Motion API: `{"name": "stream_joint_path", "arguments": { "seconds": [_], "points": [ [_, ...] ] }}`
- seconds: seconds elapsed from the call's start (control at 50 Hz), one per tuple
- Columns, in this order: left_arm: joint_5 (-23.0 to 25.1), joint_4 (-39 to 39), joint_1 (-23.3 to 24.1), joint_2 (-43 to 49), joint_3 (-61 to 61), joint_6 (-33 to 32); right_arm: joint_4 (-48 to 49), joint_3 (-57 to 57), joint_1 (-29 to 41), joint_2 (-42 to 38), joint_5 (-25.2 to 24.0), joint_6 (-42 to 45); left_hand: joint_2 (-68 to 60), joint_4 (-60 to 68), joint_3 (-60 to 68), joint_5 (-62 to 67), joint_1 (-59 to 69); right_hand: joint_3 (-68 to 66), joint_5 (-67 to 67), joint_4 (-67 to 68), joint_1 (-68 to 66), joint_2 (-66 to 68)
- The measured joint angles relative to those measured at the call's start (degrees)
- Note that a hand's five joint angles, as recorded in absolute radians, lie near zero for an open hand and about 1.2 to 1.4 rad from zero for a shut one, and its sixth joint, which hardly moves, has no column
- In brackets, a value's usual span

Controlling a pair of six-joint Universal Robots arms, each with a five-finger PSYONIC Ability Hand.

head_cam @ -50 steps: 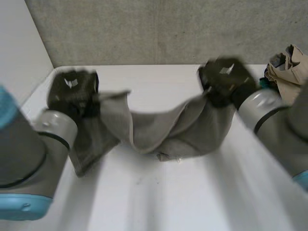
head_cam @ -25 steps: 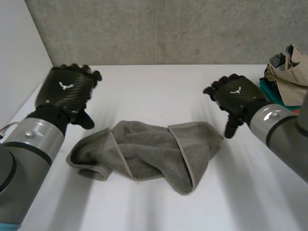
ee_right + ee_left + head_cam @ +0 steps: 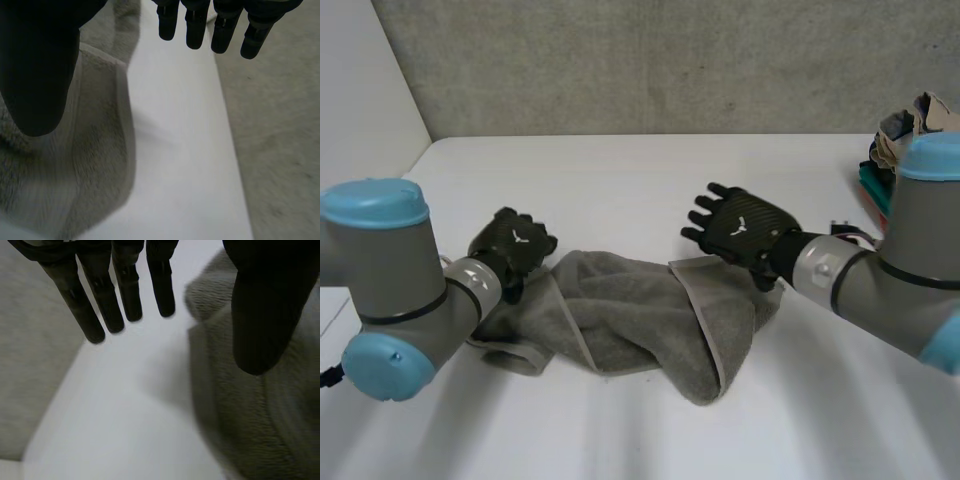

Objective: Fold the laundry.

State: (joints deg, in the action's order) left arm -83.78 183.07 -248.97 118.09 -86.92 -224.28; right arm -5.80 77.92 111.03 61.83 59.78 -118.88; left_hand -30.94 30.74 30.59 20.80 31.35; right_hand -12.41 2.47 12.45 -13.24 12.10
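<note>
Head view: grey towel (image 3: 640, 320) lies crumpled at the middle of the tabletop (image 3: 620, 170), left hand (image 3: 517, 245) at its left end, right hand (image 3: 740, 225) at its far right corner; clothes pile (image 3: 890, 132) at the right edge. Left wrist view: fingers (image 3: 102, 300) straight, thumb over towel, gripping nothing. Right wrist view: fingers (image 3: 195, 25) straight over bare tabletop, thumb above towel hem, released.

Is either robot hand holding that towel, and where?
Nothing is held: left robot hand and right robot hand are open at the ends of the crumpled grey towel.

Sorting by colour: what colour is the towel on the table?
The towel is plain grey-brown; the head view shows it best.
</note>
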Motion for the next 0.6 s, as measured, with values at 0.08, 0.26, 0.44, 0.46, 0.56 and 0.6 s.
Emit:
{"name": "stream_joint_path", "arguments": {
  "seconds": [0.08, 0.26, 0.44, 0.46, 0.56, 0.6],
  "points": [
    [2.07, -4.75, -0.59, 2.56, 2.25, 0.37, -2.97, -5.36, 1.06, -5.17, -1.64, -0.12, -14.52, 14.27, 14.29, 13.99, 15.32, -0.01, 0.01, 0.01, 0.0, 0.09],
    [2.54, -6.88, -0.82, 3.43, 3.01, 1.88, -7.29, -15.67, 1.99, -15.92, -4.15, 0.43, -37.49, 37.75, 37.59, 35.4, 35.0, -6.64, 6.54, 6.49, -5.35, 6.96],
    [1.7, -5.19, -0.69, -1.49, 1.5, 4.85, -7.3, -18.94, 2.07, -19.66, -3.0, 0.78, -37.55, 37.75, 37.63, 35.4, 35.01, -55.23, 53.0, 55.43, -51.15, 55.35],
    [1.53, -4.97, -0.71, -2.33, 1.29, 5.0, -7.27, -18.96, 2.06, -19.48, -2.7, 0.66, -37.55, 37.75, 37.63, 35.4, 35.01, -55.53, 53.0, 55.82, -51.15, 55.35],
    [-0.22, -3.1, -0.82, -8.66, -0.32, 6.57, -7.08, -17.76, 1.95, -15.2, 0.81, -1.03, -37.62, 37.77, 37.73, 35.4, 35.01, -55.68, 53.01, 56.07, -51.15, 55.35],
    [-0.92, -2.3, -0.82, -11.54, -1.18, 7.65, -7.02, -16.41, 1.78, -12.29, 2.77, -2.1, -37.62, 37.76, 37.74, 35.4, 35.01, -55.68, 53.0, 56.08, -51.15, 55.35]
  ]
}}
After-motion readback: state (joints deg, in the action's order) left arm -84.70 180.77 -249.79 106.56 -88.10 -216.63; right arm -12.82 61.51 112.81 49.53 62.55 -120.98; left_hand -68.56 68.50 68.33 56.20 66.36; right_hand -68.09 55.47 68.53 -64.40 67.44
